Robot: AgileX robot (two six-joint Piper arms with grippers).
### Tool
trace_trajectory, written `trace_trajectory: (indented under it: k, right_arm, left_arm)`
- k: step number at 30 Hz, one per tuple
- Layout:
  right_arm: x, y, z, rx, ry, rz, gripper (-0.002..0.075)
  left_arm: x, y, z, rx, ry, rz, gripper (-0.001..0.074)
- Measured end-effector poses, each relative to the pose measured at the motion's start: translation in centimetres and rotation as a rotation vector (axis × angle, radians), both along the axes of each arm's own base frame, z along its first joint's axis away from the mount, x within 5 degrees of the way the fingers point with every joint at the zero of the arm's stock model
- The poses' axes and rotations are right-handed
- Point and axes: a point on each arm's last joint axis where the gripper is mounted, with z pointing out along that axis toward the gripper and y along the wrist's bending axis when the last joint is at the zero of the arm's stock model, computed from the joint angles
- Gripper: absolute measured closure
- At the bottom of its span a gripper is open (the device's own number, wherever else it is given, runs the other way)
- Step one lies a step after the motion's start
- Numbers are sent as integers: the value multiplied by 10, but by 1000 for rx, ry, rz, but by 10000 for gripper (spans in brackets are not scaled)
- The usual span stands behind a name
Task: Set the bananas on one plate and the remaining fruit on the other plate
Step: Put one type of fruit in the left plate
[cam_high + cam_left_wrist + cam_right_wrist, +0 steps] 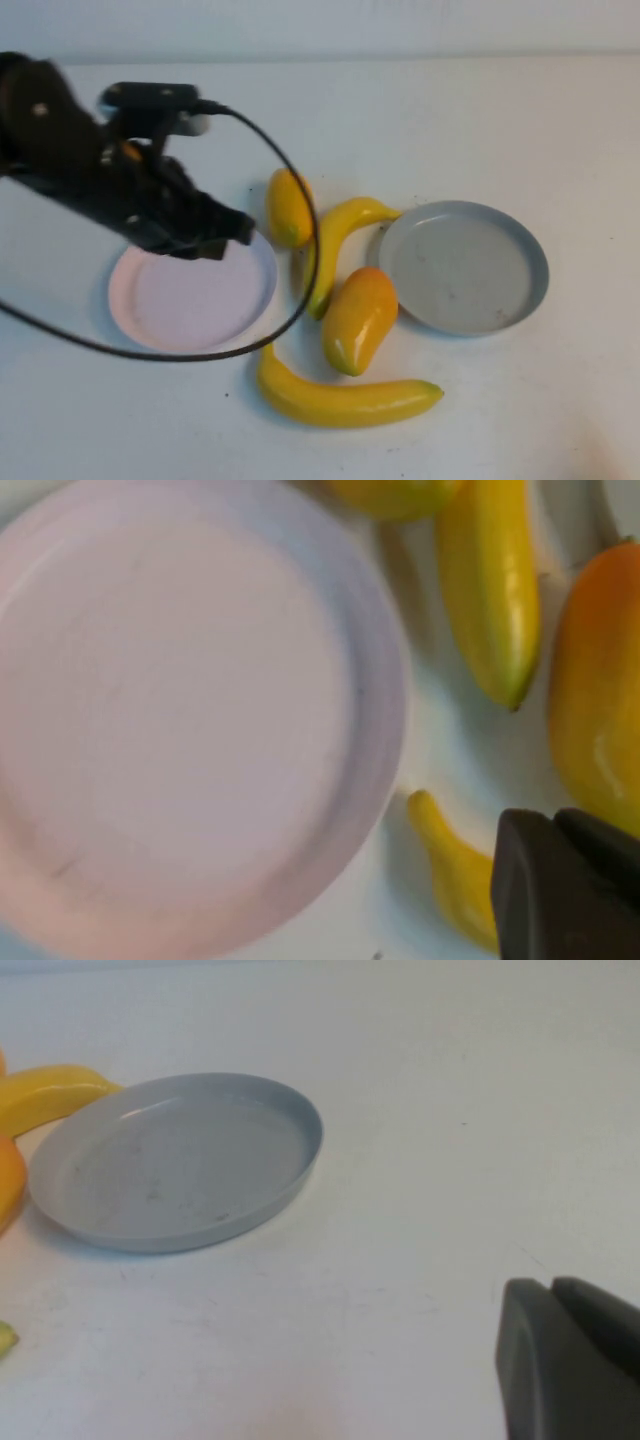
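Two bananas lie on the table: one curved (338,245) between the plates, and a larger one (340,398) near the front. Two orange-yellow oval fruits lie there too: one (288,207) behind the pink plate's right edge, one (360,318) left of the grey-blue plate (463,265). Both plates hold nothing. My left gripper (232,230) hovers over the far right rim of the pink plate (190,300), shut and empty. In the left wrist view its fingers (560,880) are above the larger banana's end (450,865). My right gripper (552,1285) is shut, low over bare table, off to the side of the grey-blue plate (180,1160).
A black cable (290,180) loops from the left arm over the pink plate and the fruit. The right arm is outside the high view. White table lies all round.
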Motion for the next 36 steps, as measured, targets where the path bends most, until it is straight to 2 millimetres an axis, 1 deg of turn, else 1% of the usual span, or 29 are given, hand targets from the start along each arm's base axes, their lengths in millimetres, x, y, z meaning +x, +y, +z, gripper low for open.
trace_trajectory:
  k: [2,5,8,10,12,15,20,22,23,25,27,30,31,32,34,36]
  right_arm:
    - [0,0,0,0,0,0,741]
    - [0,0,0,0,0,0,741]
    - [0,0,0,0,0,0,741]
    - [0,0,0,0,0,0,741]
    - [0,0,0,0,0,0,741]
    - [0,0,0,0,0,0,741]
    - [0,0,0,0,0,0,741]
    - [0,0,0,0,0,0,741]
    - [0,0,0,0,0,0,741]
    - [0,0,0,0,0,0,741]
    - [0,0,0,0,0,0,741]
    - [0,0,0,0,0,0,741]
    - [0,0,0,0,0,0,741]
    - [0,0,0,0,0,0,741]
    - [0,0,0,0,0,0,741]
    - [0,0,0,0,0,0,742]
  left_arm:
    - [14,-28,-3,11,11,-69,740]
    - [27,-73,-18,73,68,-190,740]
    - [28,-116,-32,162,107,-315,740]
    - [28,-137,-38,214,115,-368,740]
    - [25,-154,-43,253,118,-402,740]
    - [23,-164,-41,254,110,-409,740]
    - [24,-163,-41,259,115,-406,736]
    - [24,-163,-41,265,107,-429,704]
    - [24,-163,-41,267,104,-438,668]
    - [24,-163,-41,270,101,-448,568]
    - [24,-163,-41,271,100,-451,412]
    - [25,-164,-42,262,89,-444,201]
    - [26,-165,-44,261,90,-440,157]
    - [27,-166,-46,260,93,-433,129]
    - [29,-167,-54,270,108,-428,99]
    - [31,-168,-62,288,118,-426,87]
